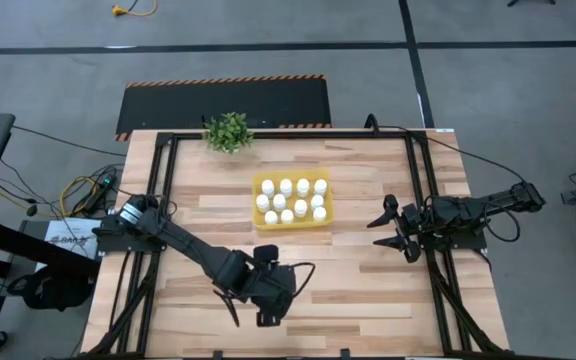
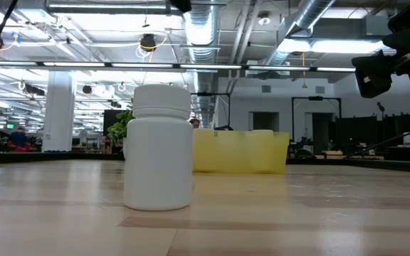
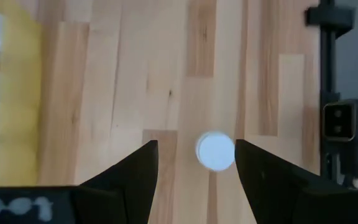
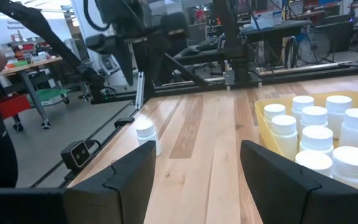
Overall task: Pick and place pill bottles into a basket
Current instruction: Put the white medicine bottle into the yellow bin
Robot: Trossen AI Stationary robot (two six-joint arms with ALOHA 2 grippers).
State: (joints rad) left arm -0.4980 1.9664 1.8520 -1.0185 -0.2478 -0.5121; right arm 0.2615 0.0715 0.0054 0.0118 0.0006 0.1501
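My left gripper (image 3: 196,163) hangs with its dark, wedge-shaped fingers spread apart over one loose pill bottle (image 3: 215,150), a smooth white cylinder with a round cap standing upright on the table (image 1: 368,270), well apart from the basket (image 1: 323,216). That shallow bright-yellow tray holds eleven more bottles, caps up. My right gripper (image 1: 392,228) waits beside the basket, fingers parted. The tabletop is pale wood planking with visible grain. Beyond the basket sits a small leafy plant (image 1: 228,131).
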